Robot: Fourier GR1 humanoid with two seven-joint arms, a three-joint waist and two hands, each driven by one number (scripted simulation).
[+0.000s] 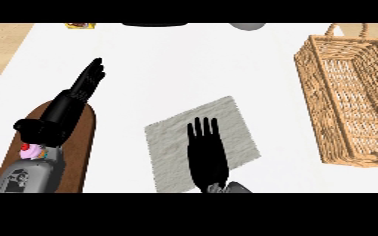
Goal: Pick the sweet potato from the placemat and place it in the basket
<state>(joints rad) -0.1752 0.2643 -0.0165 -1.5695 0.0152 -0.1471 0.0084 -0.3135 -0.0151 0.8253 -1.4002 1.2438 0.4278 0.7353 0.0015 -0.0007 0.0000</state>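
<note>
Right hand [204, 152]: lies flat over placemat [240, 122], fingers [201, 130] straight and slightly apart, pointing away from robot, clamped on nothing that shows. Bit of grey wrist at lower edge just behind it.

Placemat: grey tilted square directly under this hand, with bare cloth to left, to right and ahead of fingertips.

Cannot tell where sweet potato is; anything beneath the palm is hidden.

Basket [347, 105]: long wicker, handle at far end, well off to right of right hand, apart from placemat, sits on white counter [170, 65].

Left hand [74, 97]: well to left of right hand, fingers [92, 75] straight and close together, pointing forward and a little right, holds nothing.

Brown board [85, 145]: rounded far end, lies under left forearm and wrist; left fingertips reach past it over counter.

Small pink thing [31, 152]: just beside left wrist, over board, cannot tell what.

Far ahead of both hands, cut off at far edge: yellow item [80, 25] ahead of left hand, dark round thing [153, 24] between the hands' lines, grey round thing [247, 25] ahead and right of right hand.
</note>
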